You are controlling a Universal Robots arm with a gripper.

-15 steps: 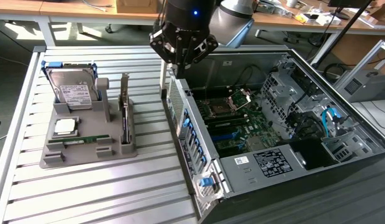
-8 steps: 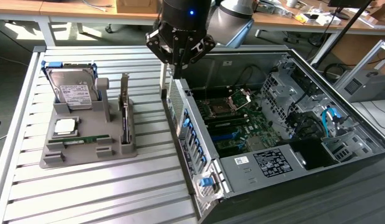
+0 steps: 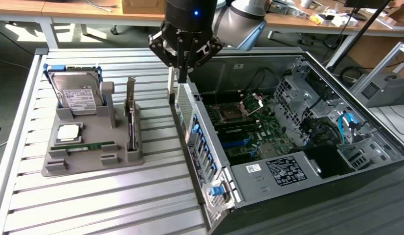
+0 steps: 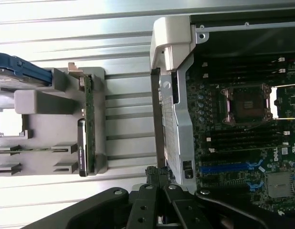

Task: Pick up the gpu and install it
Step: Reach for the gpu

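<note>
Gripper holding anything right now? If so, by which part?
Nothing held. The black gripper is shut empty over the open computer case's rear wall; the thin gpu card with silvery bracket stands untouched in the grey holder.

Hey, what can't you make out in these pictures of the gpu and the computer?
- gpu faces: both views, it stands edge-on.
- Hard drive label text: exterior view, too small.
- Whether the claw touches the case wall: exterior view, they overlap.
</note>
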